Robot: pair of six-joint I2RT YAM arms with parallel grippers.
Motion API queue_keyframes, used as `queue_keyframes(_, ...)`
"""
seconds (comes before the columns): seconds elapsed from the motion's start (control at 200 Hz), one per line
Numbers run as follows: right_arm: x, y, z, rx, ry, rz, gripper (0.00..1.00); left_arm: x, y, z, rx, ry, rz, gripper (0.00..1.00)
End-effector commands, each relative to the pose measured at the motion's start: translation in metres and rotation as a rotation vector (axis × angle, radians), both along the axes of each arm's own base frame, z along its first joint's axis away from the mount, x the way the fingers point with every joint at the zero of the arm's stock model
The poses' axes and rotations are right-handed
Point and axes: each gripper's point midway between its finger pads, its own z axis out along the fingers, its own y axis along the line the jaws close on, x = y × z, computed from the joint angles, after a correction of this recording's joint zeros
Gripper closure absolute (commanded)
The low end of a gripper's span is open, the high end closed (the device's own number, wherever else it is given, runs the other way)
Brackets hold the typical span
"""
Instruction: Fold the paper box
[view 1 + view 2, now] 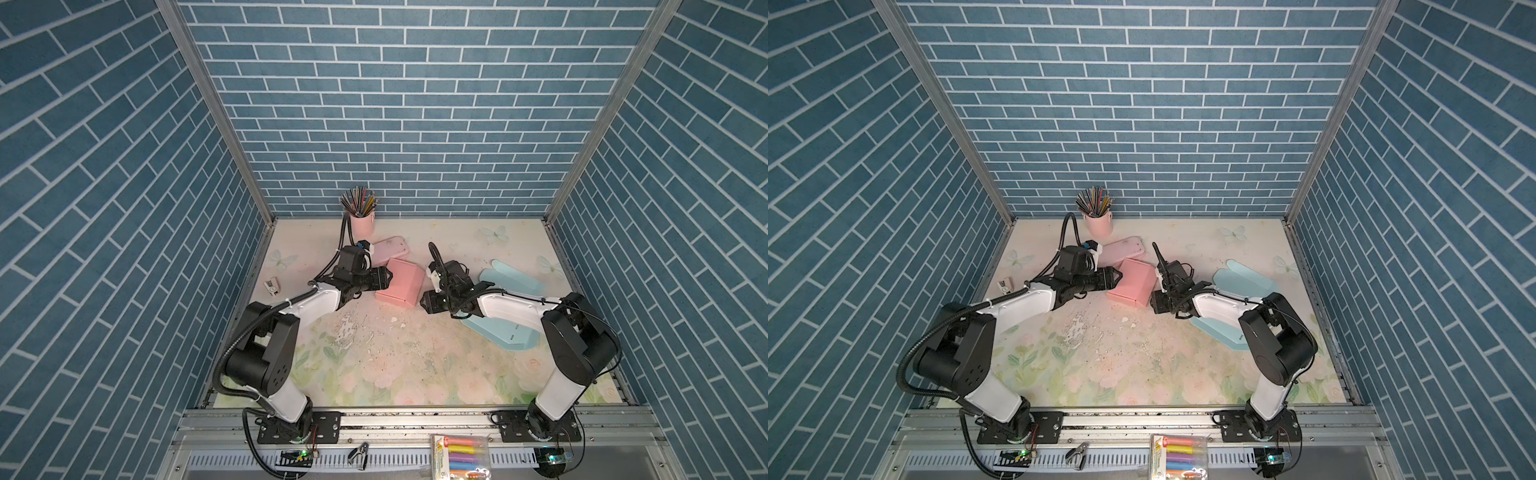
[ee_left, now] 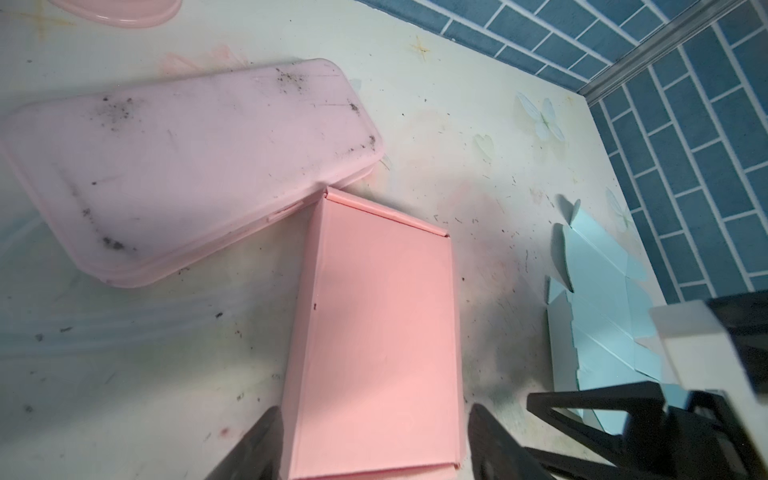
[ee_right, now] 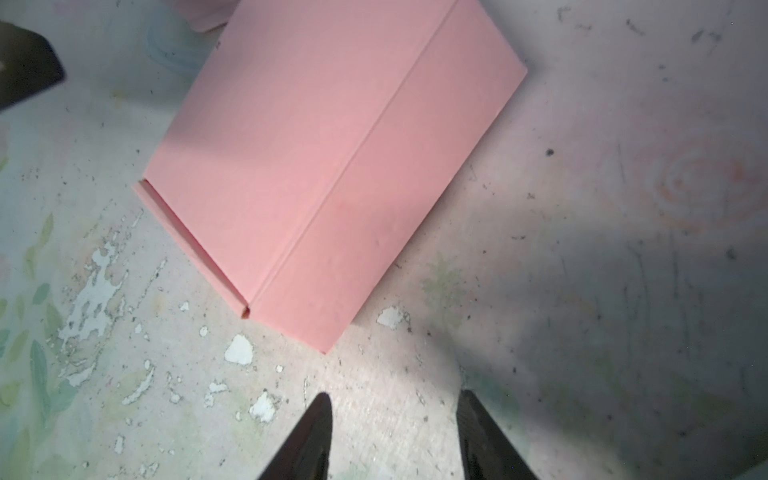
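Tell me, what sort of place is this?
Likely a robot test booth dressed as a craft desk: blue brick-patterned walls enclose a floral-printed tabletop, two black-and-white robot arms are bolted to a metal rail, and a pink cup of pencils stands at the back.

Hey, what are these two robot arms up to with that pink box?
They are working on the pink paper box, which lies on the table already folded shut. The left hand straddles one end, open; the right hand hovers just off it, open and empty. A light blue sheet lies flat, unfolded, partly under the right arm.
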Motion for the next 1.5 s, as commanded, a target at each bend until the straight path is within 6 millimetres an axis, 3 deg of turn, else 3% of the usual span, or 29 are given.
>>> queue_keyframes(0.0,0.009,0.002,0.001,-0.007,-0.005,0.011,0.56,0.003,-0.005,-0.009,-0.012,0.029,-0.023,0.29)
queue_keyframes(0.24,0.02,0.013,-0.005,-0.003,-0.001,0.032,0.64,0.005,-0.009,-0.024,-0.02,0.053,-0.037,0.28)
queue_keyframes(0.76,0.03,0.029,-0.026,0.013,0.038,0.051,0.66,-0.003,-0.023,-0.037,-0.082,0.085,-0.08,0.29)
queue_keyframes(1.16,0.01,0.046,-0.021,0.048,0.042,0.093,0.67,-0.036,-0.032,-0.053,-0.085,0.131,-0.106,0.32)
queue_keyframes(1.495,-0.015,0.064,-0.013,0.079,0.045,0.141,0.67,-0.063,-0.038,-0.046,-0.097,0.131,-0.129,0.35)
